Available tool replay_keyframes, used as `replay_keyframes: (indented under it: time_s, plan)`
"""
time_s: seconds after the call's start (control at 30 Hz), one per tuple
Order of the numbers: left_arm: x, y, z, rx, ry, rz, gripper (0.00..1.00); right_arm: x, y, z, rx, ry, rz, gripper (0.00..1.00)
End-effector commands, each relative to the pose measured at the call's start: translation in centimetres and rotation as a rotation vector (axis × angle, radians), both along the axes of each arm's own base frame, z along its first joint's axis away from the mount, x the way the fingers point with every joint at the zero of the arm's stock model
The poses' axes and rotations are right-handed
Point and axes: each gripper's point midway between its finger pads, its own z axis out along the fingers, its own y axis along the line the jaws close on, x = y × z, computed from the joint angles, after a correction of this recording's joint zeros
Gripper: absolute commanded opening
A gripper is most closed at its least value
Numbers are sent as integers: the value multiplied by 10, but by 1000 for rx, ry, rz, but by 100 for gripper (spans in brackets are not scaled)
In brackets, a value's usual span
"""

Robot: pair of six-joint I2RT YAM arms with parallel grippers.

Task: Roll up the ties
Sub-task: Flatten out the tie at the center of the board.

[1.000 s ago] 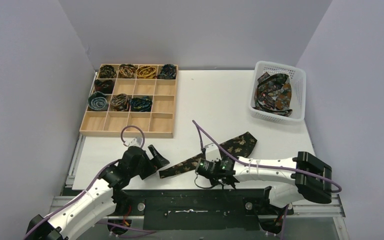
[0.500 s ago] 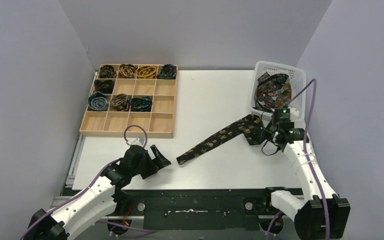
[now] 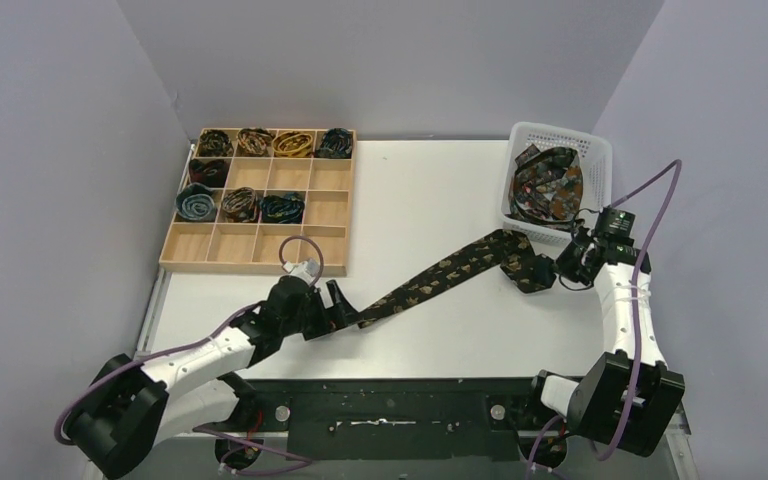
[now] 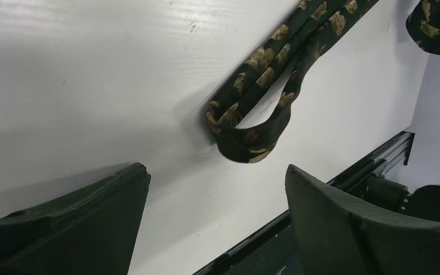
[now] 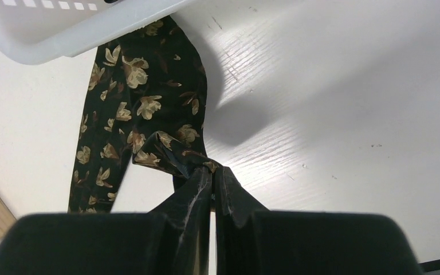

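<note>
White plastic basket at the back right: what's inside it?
A loose heap of dark patterned fabric ties with orange and green prints lies in the white plastic basket. How many there are, and whatever lies beneath the top layer, is covered.

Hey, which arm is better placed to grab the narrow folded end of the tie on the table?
Left. The left gripper is open just short of the folded narrow end of the tie; the right gripper is shut on the wide end beside the basket.

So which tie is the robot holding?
The gold-flowered tie stretched across the table, pinched by the right gripper. Others sit in the tray or basket.
</note>
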Motion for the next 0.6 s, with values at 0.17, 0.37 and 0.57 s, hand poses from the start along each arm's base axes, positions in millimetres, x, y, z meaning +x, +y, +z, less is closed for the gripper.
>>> replay_keyframes:
  time_s: [0.17, 0.37, 0.57]
  plan:
    - [27, -48, 22, -72, -109, -70, 79, 18, -4, 22, -16, -78, 42, 0]
    - [23, -43, 14, -74, -92, -32, 46, 21, -5, 32, -28, -93, 50, 0]
    - [18, -27, 7, -47, -87, 15, 4, 19, -2, 62, -81, -122, 105, 0]
